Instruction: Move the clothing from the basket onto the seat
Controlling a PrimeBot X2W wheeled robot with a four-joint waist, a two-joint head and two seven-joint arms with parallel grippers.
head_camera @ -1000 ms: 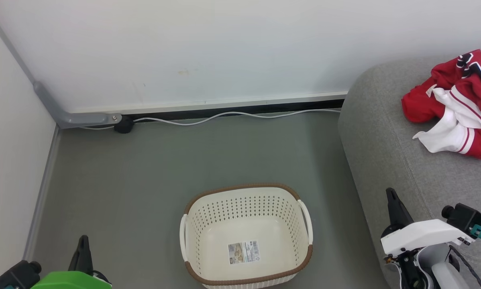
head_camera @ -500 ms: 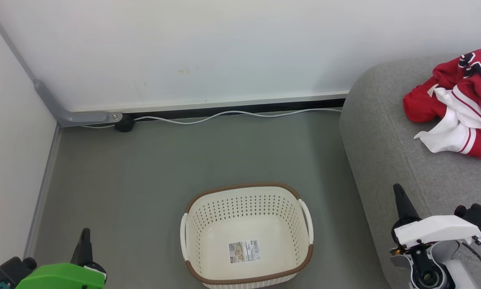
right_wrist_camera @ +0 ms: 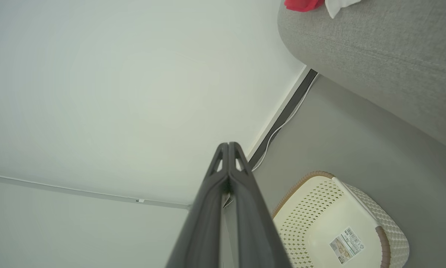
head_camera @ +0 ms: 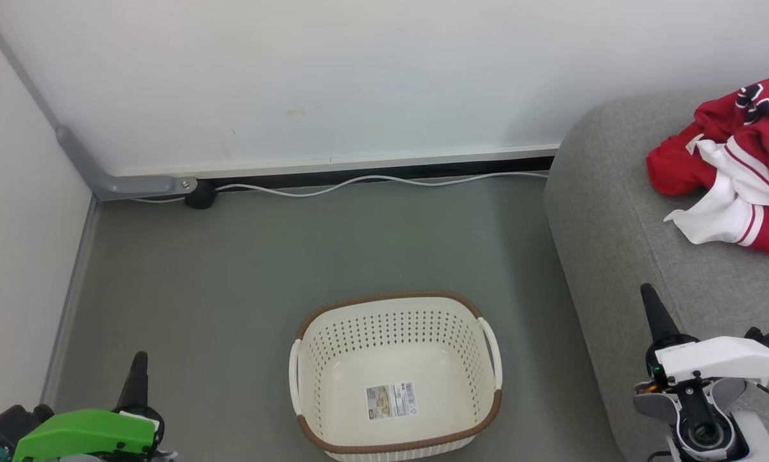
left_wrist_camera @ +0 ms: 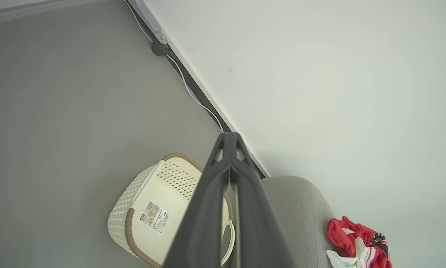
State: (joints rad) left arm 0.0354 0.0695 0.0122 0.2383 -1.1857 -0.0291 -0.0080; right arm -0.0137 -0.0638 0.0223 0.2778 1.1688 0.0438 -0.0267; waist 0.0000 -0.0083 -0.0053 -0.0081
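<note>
Cream basket (head_camera: 394,324): barcode label (head_camera: 391,402) inside, print unreadable.

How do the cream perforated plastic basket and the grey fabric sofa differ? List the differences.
The cream perforated plastic basket is small, with holed walls; the grey fabric sofa is far larger and upholstered. The basket holds just a label; the sofa carries the red-and-white clothing. Both have rounded corners.

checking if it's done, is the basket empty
Empty: the basket shows only its floor and barcode label; the clothing lies on the seat.
</note>
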